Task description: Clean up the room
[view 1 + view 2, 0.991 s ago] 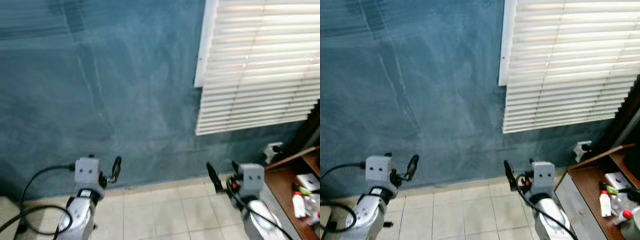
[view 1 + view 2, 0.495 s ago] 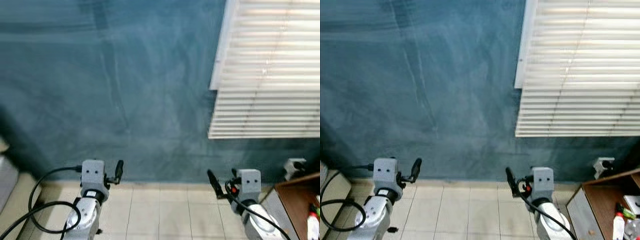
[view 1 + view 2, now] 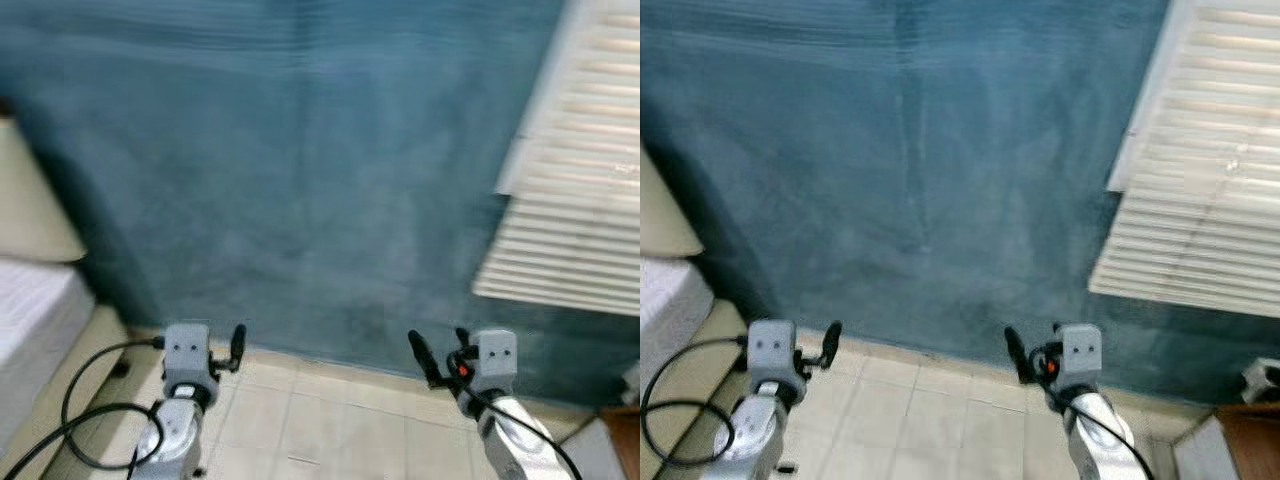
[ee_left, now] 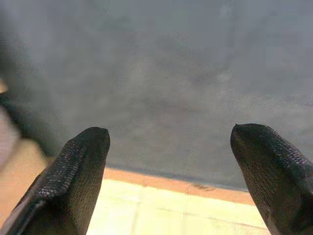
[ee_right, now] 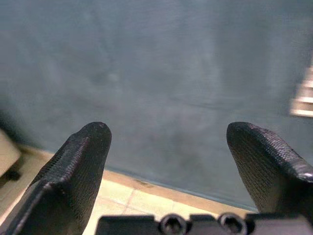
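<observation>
Both arms are held low in front of me over a beige tiled floor (image 3: 330, 430), facing a blue wall (image 3: 300, 170). My left gripper (image 4: 168, 134) is open with nothing between its fingers; beyond them are the wall and the floor strip. My right gripper (image 5: 166, 132) is open too and holds nothing. From the head, the left gripper (image 3: 228, 340) sits at lower left and the right gripper (image 3: 437, 345) at lower right. The picture is blurred.
A bed with a pale mattress (image 3: 30, 300) and a cream headboard or pillow (image 3: 30, 200) stands at the left. White window blinds (image 3: 580, 220) hang at the right. A black cable (image 3: 75, 400) loops beside the left arm. A wall socket (image 3: 1262, 377) and a wooden furniture corner (image 3: 1245, 440) sit low right.
The whole view has swung to the left: the blinds and the wooden shelf slid to the right edge, and the bed came in at the left. Both grippers stay open, posed as before.
</observation>
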### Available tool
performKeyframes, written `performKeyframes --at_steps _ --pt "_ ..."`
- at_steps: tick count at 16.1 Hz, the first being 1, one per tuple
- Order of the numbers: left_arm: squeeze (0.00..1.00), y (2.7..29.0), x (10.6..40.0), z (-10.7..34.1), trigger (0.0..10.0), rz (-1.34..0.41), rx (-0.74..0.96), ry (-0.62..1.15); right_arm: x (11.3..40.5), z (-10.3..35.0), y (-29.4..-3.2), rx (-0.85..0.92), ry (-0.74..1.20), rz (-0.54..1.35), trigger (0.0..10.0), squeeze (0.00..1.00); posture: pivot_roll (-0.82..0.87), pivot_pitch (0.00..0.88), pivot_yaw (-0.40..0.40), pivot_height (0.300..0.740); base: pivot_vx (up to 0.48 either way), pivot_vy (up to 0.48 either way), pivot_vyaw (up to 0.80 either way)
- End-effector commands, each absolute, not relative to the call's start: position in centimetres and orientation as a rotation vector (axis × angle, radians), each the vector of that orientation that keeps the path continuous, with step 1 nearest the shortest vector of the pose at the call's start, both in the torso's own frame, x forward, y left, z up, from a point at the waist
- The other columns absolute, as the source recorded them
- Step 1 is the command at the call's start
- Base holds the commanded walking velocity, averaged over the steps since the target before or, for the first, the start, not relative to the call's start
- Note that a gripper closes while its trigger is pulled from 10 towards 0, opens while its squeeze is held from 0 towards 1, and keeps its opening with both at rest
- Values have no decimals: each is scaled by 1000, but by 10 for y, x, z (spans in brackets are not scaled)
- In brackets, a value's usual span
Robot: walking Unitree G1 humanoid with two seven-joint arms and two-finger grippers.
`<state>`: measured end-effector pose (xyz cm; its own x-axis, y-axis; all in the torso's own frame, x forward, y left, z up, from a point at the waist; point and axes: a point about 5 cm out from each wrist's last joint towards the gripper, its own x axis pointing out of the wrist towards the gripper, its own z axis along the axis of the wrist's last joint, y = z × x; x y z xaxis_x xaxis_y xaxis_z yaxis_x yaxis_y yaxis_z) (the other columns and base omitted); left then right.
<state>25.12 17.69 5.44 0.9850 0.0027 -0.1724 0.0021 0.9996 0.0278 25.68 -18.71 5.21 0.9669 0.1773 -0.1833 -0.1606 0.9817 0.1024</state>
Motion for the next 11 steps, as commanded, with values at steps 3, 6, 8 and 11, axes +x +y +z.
performKeyframes --at_steps 3,6,8,11 --pt "0 175 261 62 10000 -6 49 125 262 52 -191 88 190 170 10000 0 -48 0 9 740 0 0 521" --pt "0 181 263 60 10000 29 33 134 264 51 -191 96 193 184 10000 0 -48 0 14 740 0 0 519" --pt "0 185 263 59 10000 53 49 145 264 51 -190 95 192 193 10000 0 -49 0 15 740 0 0 516" --pt "0 182 269 61 10000 41 29 137 267 52 -185 111 184 241 10000 0 -47 0 17 740 0 0 521"
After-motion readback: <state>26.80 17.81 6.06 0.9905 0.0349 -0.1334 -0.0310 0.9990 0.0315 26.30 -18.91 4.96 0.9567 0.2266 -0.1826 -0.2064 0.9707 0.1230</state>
